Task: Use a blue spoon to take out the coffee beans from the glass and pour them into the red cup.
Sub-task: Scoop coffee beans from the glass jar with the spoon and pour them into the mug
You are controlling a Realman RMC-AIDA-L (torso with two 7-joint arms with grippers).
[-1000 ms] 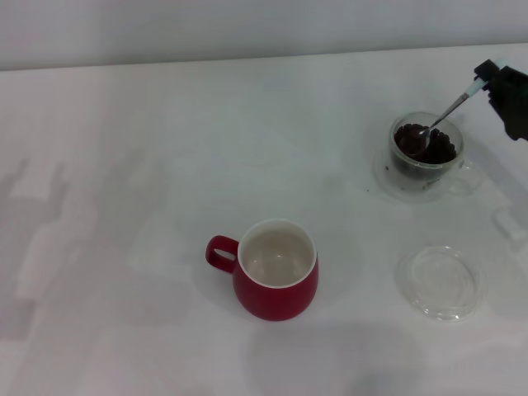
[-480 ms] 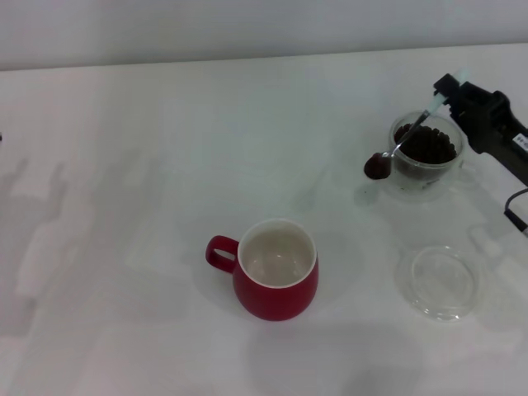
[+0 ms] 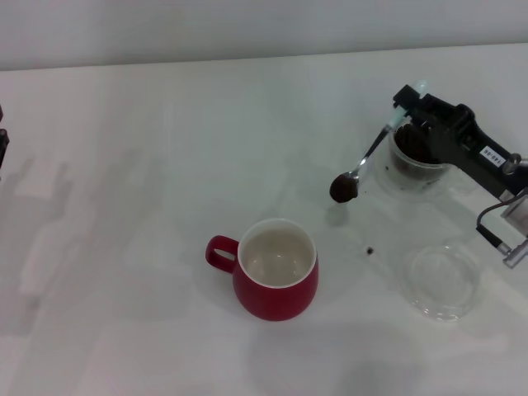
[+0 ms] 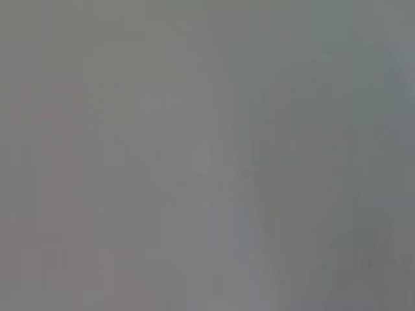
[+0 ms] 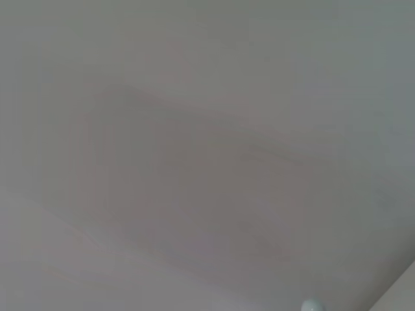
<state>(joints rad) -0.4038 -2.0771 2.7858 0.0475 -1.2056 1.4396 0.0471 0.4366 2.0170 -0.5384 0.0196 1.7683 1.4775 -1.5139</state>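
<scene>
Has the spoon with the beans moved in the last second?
Yes. The blue spoon, held by the right pincer, has left the glass and travelled toward the red cup.

A white table (image 3: 148, 165) fills nearly the whole head view. Beyond the table's far edge runs a pale grey wall (image 3: 247, 25). Soft, even light casts faint shadows on the table.

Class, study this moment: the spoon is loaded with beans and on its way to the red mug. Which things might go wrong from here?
1. The blue spoon, held by the right gripper, carries heaped coffee beans over bare table; one dark speck already lies there, so more may drop.
2. The red cup is still some way off, so tipping early would miss its mouth.
</scene>
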